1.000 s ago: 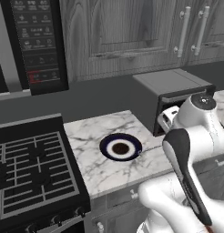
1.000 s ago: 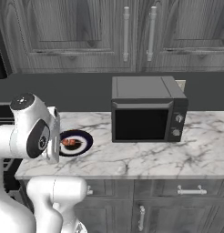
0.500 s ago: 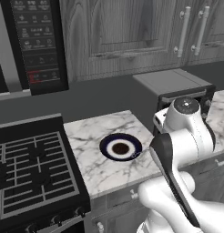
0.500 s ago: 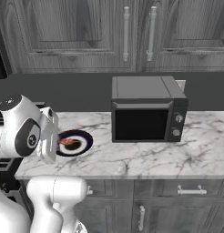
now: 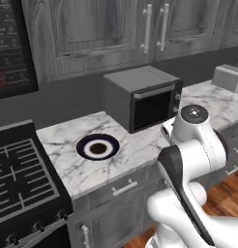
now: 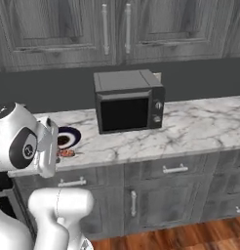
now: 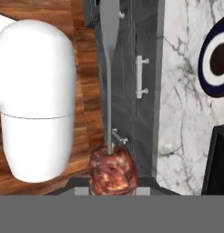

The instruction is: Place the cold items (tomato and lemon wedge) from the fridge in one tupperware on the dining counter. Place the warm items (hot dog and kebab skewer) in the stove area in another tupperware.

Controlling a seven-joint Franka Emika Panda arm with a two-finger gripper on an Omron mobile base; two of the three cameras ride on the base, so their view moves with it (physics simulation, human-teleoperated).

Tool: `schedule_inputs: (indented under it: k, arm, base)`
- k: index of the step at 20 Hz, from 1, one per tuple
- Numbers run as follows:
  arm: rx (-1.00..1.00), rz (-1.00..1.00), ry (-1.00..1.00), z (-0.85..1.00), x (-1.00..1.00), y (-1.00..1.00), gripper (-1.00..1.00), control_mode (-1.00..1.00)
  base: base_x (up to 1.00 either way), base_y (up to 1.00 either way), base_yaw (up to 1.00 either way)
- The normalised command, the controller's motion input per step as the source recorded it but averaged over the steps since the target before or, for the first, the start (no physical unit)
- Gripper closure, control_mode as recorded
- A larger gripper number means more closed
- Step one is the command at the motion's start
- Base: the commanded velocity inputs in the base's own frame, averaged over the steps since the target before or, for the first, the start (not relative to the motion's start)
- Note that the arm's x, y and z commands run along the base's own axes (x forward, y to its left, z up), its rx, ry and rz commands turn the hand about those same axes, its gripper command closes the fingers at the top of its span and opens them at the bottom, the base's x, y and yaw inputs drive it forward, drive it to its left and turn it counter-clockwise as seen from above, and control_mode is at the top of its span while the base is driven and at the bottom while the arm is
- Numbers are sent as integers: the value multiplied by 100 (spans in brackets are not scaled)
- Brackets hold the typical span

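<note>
One microwave point(image 5: 142, 99), one plate point(image 5: 97, 147) left of it, one toaster point(image 5: 229, 77), one kebab skewer point(image 7: 112, 168).

arm point(image 5: 196, 145): folded, raised by base | fingers point(image 7: 113, 184): clamped on kebab skewer point(image 7: 111, 169)

Dark microwave point(image 6: 129, 101) on marble counter point(image 6: 190, 129), navy-rimmed plate point(image 6: 68, 137) left of it, kebab skewer point(image 6: 67, 153) beside white arm point(image 6: 24, 141)
</note>
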Motion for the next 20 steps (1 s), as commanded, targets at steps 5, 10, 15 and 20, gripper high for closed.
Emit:
schedule_inputs:
  k: [5,10,15,20]
  arm:
    - [0,0,0,0,0,0,100,100]
    - [0,0,0,0,0,0,100,100]
    - [0,0,0,0,0,0,100,100]
    - [0,0,0,0,0,0,100,100]
  base:
    - [-13,-13,-64]
    - [1,-24,-71]
    - [5,-1,-73]
    - [0,-8,-69]
